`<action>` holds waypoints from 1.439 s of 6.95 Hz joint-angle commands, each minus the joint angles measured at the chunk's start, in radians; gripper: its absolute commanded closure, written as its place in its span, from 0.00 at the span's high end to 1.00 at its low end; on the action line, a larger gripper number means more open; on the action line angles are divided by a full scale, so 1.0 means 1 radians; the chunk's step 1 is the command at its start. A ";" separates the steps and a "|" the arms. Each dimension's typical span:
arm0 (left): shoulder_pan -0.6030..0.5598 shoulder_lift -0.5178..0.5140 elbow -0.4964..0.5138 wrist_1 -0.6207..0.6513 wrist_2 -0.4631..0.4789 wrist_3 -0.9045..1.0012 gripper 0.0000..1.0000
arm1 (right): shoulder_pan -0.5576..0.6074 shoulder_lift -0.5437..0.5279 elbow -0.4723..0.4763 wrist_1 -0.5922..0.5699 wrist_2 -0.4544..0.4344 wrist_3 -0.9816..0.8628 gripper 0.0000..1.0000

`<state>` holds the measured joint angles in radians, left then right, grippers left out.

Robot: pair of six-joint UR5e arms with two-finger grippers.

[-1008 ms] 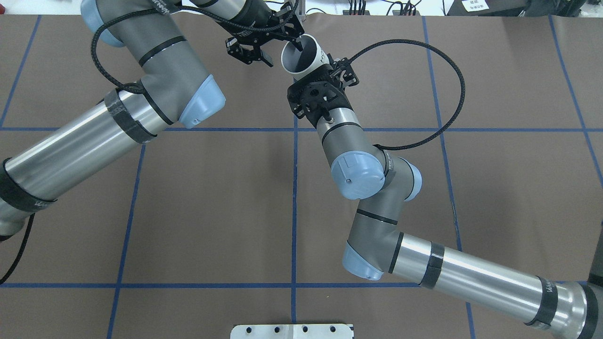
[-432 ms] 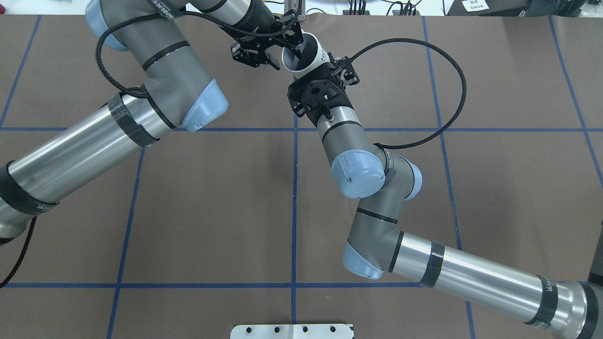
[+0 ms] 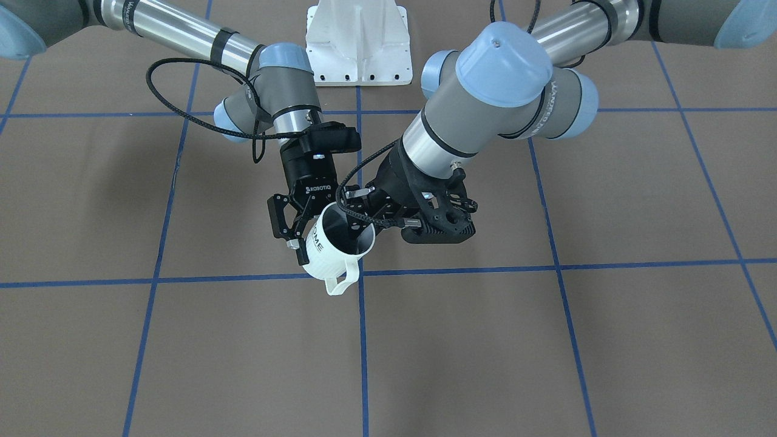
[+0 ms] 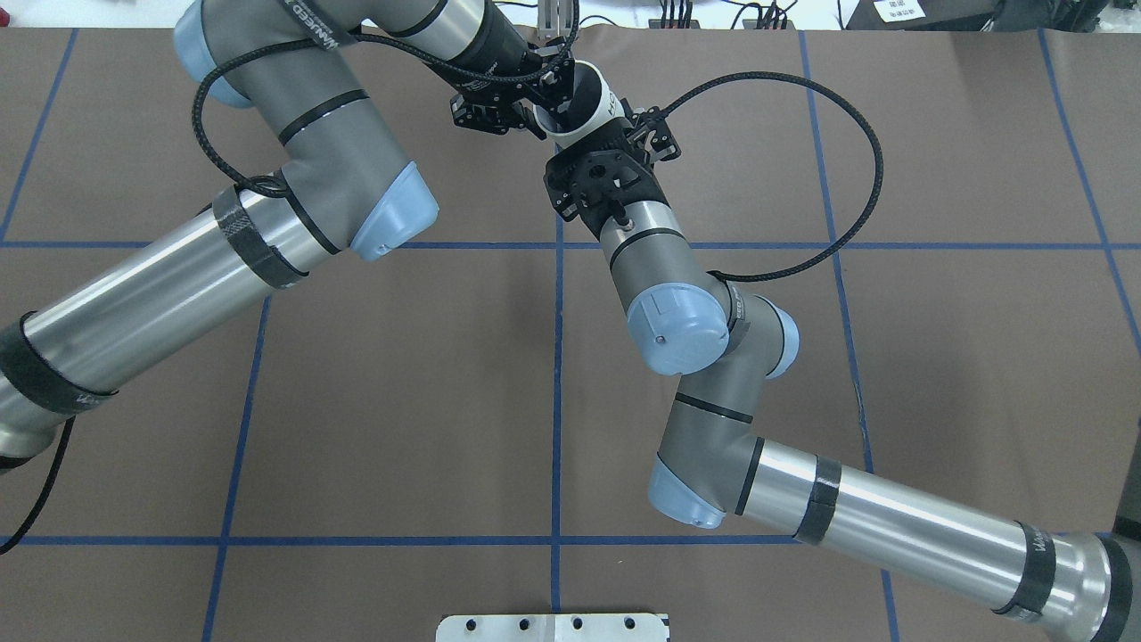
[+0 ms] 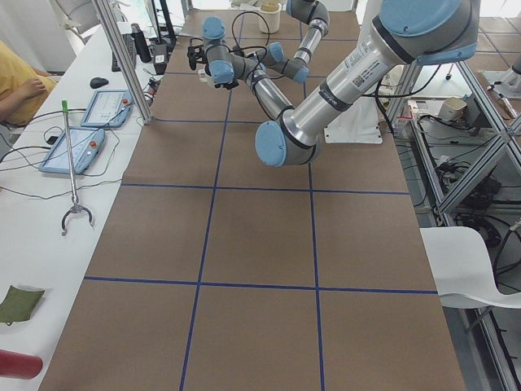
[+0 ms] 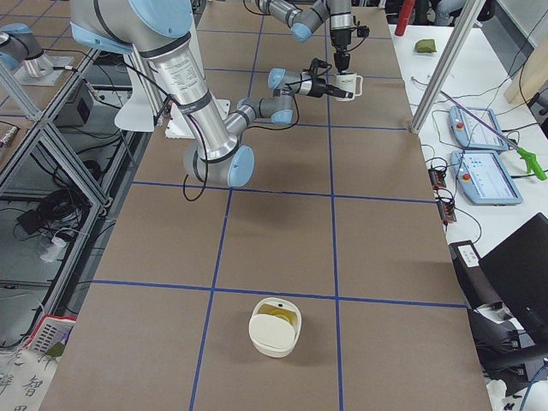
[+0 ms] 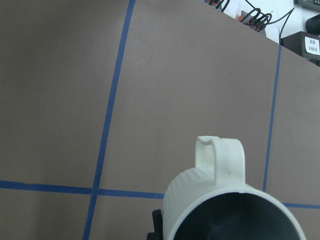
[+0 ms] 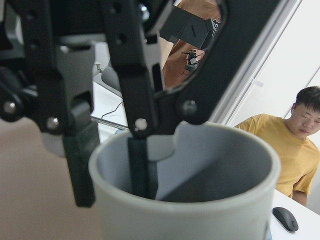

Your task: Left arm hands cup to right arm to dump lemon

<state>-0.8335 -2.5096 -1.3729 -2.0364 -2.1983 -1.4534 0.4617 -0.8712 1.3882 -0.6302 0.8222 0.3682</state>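
Near the blue tape cross point(image 3: 364, 272) — cup point(image 3: 334, 258) lettered "HOME", aloft and tilted. Right gripper point(image 3: 306, 240), marked "ROBOTIQ", clamps its rim wall. Left gripper point(image 3: 363, 213) at the cup's mouth — grip not discernible.

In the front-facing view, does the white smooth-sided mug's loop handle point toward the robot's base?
No, the white smooth-sided mug has its squarish handle on the side away from the white base mount, toward the camera.

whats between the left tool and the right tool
The cup, held off the table; the right tool flanks its lettered side, the left tool reaches into its mouth. Clearest in the front-facing view.
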 commanded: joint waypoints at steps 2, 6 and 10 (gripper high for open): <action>0.001 0.003 0.002 0.001 0.000 0.001 0.07 | -0.002 -0.003 0.002 0.003 0.000 -0.002 0.00; -0.001 0.005 0.005 0.005 0.006 -0.001 0.00 | 0.000 -0.029 0.028 0.012 0.002 0.025 0.99; -0.001 0.005 0.006 0.005 0.008 -0.002 0.00 | -0.047 -0.110 0.147 0.006 -0.009 0.023 0.99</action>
<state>-0.8347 -2.5037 -1.3669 -2.0308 -2.1906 -1.4552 0.4338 -0.9561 1.4985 -0.6206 0.8184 0.3916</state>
